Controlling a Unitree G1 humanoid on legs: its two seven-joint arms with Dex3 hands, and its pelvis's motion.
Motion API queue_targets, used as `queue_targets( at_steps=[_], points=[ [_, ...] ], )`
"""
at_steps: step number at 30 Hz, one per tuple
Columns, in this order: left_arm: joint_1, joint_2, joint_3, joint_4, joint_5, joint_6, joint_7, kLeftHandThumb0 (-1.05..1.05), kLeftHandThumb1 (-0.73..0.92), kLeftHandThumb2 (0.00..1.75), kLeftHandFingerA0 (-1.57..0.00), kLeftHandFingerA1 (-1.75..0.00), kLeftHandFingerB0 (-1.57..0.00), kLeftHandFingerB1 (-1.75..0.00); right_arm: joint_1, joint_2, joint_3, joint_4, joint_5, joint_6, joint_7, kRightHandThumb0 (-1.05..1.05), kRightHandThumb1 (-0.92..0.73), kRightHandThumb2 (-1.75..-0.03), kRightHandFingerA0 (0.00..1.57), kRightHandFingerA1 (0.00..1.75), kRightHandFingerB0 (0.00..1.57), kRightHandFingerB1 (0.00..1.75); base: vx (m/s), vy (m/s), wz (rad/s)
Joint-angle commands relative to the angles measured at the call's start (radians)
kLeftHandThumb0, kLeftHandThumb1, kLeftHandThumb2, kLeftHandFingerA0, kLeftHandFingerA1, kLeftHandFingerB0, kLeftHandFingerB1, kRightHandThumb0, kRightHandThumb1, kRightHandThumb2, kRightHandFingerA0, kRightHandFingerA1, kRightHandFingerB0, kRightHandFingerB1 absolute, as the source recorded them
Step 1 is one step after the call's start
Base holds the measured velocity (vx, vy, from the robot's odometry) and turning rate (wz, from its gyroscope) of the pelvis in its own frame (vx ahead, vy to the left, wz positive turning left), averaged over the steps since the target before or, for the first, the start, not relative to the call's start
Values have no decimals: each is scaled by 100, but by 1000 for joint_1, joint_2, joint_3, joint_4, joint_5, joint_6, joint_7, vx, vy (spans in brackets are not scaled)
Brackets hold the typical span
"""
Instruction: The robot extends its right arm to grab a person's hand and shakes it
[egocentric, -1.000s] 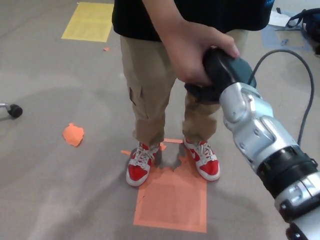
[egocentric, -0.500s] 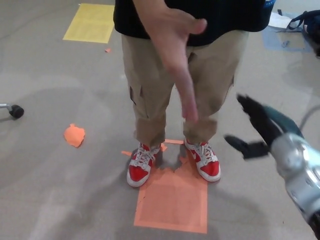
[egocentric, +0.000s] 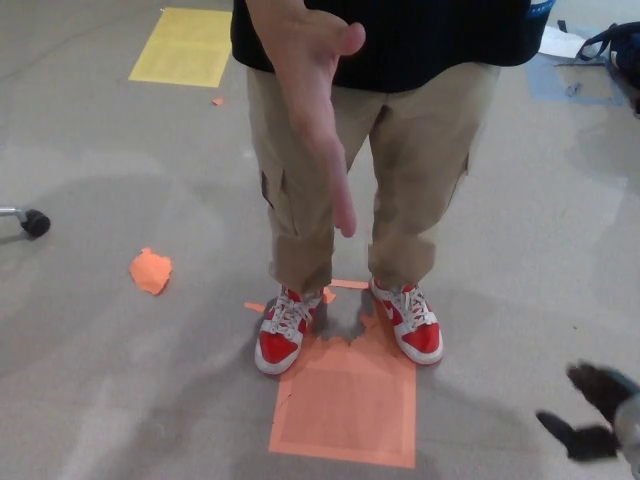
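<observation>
Grey floor; orange square

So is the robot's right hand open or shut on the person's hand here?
Open. The right hand sits low at the picture's corner, fingers apart and holding nothing, well clear of the person's hand, which hangs extended with fingers straight.

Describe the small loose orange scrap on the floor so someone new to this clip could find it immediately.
Start at the person's red and white sneakers, standing at the top edge of a large orange floor square. Look toward picture left, across bare grey floor, to the crumpled orange scrap. Unlike the flat square and the yellow rectangle, it is small, irregular and lies alone.
</observation>
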Motion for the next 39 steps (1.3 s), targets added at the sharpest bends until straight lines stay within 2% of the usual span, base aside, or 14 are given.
queue_targets(
  at_steps=[1, 5, 6, 13, 15, 16, 18, 19, 24, 26, 28, 34, 35, 39],
  points=[
    [5, 7, -5, 14, 5, -6, 2, -64, 88, 66, -16, -31, -10, -26, 14, 0, 5, 143, 24, -66, 83, -85, -76, -97, 0, 11, 0, 2, 0, 0, 0],
    [9, 3, -1, 16, -3, -10, -4, -62, 87, 67, -15, -31, -10, -25, 51, -7, 46, 213, -1, -141, 150, -78, -85, -114, 0, 14, 0, 17, 0, 0, 0],
    [9, 5, -6, 13, 4, -7, -3, -67, 68, 98, -5, -42, -1, -34, 64, -6, 28, 225, 21, -140, 164, -81, -81, -111, 0, 18, 13, 25, 0, 0, 0],
    [12, -9, -9, 18, 2, 9, -5, -70, 68, 99, -10, -45, 0, -35, 133, -24, -72, 252, 109, -149, 205, -85, -78, -113, 0, 21, 13, 24, 0, 0, 0],
    [16, -16, -11, 21, 3, 8, -4, -64, 88, 66, -16, -31, -10, -26, 155, -32, -126, 251, 149, -165, 221, -81, -77, -114, 0, 22, 6, 22, 0, 0, 0],
    [23, -21, -14, 32, 6, 0, 3, -33, 60, 111, 0, -47, 0, -47, 175, -37, -138, 257, 147, -153, 223, -86, -81, -116, 0, 19, 0, 16, 0, 0, 0],
    [32, -30, -19, 39, 8, 7, 6, -68, 66, 98, -11, -45, 0, -38, 207, -42, -153, 261, 137, -137, 210, -87, -81, -114, 3, 21, 7, 18, 0, 0, 0],
    [44, -31, -24, 37, 12, 1, 7, -34, 58, 111, 0, -47, 0, -47, 221, -44, -145, 263, 124, -136, 211, -90, -83, -115, 7, 24, 9, 17, 0, 0, 0],
    [73, -29, -32, 33, 13, -13, 17, -34, 58, 111, 0, -47, 0, -47, 236, -30, -135, 265, 115, -114, 217, -84, -75, -114, 0, 26, 3, 19, 0, 0, 0],
    [85, -24, -34, 29, 13, -12, 17, -67, 89, 67, -17, -32, -9, -25, 244, -17, -131, 263, 113, -113, 204, -89, -77, -110, 8, 33, 9, 24, 0, 0, 0],
    [88, -21, -37, 34, 17, -7, 21, -71, 71, 103, -7, -44, -2, -32, 245, -11, -124, 262, 106, -106, 193, -89, -78, -111, 8, 32, 9, 25, 0, 0, 0],
    [72, -24, -36, 41, 13, -1, 12, -72, 70, 101, -10, -45, 0, -35, 235, -16, -103, 261, 95, -108, 204, -87, -79, -111, 9, 33, 9, 24, 0, 0, 0],
    [68, -25, -36, 43, 14, -4, 20, -67, 88, 66, -16, -31, -10, -25, 229, -15, -103, 261, 97, -106, 204, -88, -79, -111, 9, 32, 8, 22, 0, 0, 0],
    [53, -28, -33, 55, 13, -3, 24, -72, 68, 100, -9, -45, 0, -35, 219, -16, -100, 261, 99, -110, 217, -87, -80, -112, 9, 35, 9, 25, 0, 0, 0]
  ],
)
